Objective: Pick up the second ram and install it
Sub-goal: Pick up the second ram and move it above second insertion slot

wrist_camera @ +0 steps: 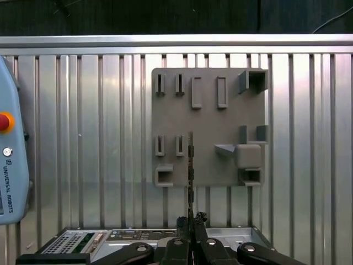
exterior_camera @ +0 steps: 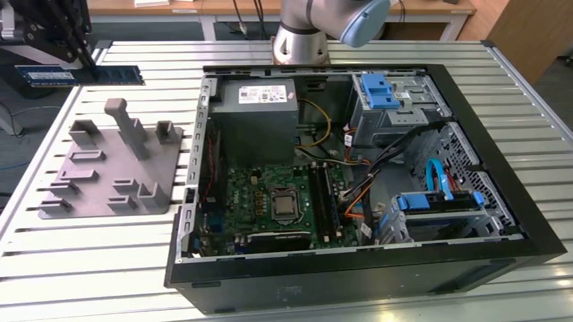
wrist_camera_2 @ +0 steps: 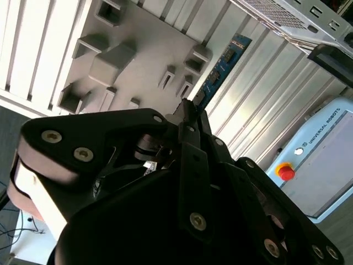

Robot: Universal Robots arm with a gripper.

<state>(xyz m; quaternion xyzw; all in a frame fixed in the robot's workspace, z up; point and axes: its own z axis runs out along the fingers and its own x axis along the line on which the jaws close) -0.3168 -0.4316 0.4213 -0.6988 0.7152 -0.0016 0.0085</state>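
The claw (wrist_camera: 191, 220) hides part of the second ram (wrist_camera: 191, 165).

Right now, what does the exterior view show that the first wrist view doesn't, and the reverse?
Exterior view's own: the inside of the open computer case with its motherboard, and the flat blue face of the second ram, held by the gripper at the exterior view's left.
First wrist view's own: a pendant with a red button, and the ram as a dark edge-on sliver seen against the grey holder plate.
Shared: the ram, the gripper shut on it, the holder plate and the slatted table.
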